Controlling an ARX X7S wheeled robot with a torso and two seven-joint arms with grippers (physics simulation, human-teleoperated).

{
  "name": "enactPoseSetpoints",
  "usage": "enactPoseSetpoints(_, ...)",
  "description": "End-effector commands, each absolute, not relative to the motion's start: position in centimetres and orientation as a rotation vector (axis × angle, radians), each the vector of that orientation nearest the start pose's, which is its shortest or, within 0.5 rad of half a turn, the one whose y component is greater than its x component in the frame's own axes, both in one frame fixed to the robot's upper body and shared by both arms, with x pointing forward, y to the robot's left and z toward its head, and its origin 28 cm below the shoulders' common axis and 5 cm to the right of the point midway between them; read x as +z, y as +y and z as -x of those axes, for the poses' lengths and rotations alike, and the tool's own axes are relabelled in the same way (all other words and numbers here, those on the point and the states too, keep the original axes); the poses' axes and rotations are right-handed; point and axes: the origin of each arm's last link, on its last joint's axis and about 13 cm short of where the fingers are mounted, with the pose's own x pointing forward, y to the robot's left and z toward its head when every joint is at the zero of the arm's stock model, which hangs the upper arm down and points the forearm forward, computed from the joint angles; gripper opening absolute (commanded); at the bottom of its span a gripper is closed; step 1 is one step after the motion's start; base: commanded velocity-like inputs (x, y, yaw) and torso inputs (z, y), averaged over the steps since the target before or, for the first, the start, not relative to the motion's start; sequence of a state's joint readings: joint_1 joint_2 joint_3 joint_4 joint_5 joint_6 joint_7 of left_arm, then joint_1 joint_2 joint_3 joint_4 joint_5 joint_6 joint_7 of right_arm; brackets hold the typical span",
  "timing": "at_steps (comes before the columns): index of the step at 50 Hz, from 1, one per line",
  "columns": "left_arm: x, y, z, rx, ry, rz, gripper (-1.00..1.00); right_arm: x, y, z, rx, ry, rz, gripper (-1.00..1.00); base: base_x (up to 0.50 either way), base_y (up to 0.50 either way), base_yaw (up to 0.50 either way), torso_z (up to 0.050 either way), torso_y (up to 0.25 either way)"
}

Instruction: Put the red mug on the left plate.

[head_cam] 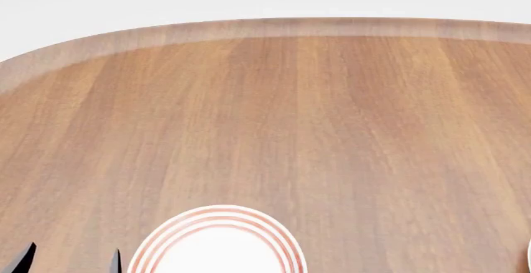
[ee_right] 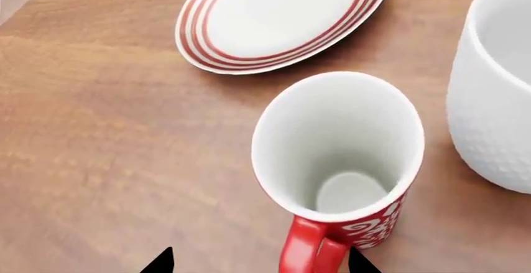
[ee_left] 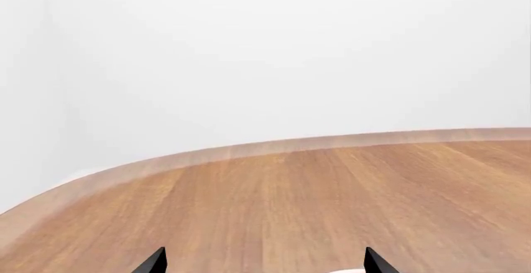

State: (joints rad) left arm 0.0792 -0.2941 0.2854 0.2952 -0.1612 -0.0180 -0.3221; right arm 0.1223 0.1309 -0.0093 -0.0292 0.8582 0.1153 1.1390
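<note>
Two pairs of black fingertips are all I can see of my grippers. My right gripper (ee_right: 258,262) hangs just above the red mug (ee_right: 339,161), which stands upright on the wooden table (ee_right: 99,136) with its white inside facing my right wrist camera and its red handle between my two fingertips; the jaws stand wide apart and hold nothing, and I cannot tell whether either tip touches the handle. A white plate with red rings (ee_right: 282,18) lies flat near the mug, apart from it, and a larger white mug (ee_right: 498,92) stands just beside the red one. My left gripper (ee_left: 263,263) also has its jaws spread wide with nothing between them, low over bare wood. From my head camera, the left plate (head_cam: 217,245) sits at the near edge of the view, with my left fingertips (head_cam: 23,258) just beside it.
</note>
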Motion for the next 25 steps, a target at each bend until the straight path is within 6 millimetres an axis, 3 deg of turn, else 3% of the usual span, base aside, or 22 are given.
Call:
enactPoseSetpoints(1,5.02,20.40,-18.45,-0.024,-0.137,-0.059,1.00,4.43,-10.74,-24.24,-0.983,0.395,-0.653,1.00,0.00,0.00,0.00,0.000,0.000)
enactPoseSetpoints(25,5.11,20.46,-18.39,-0.020,-0.140,-0.059,1.00,3.88,-11.10,-24.27,-1.005,0.408,-0.659,1.00,0.00,0.00,0.00,0.000,0.000)
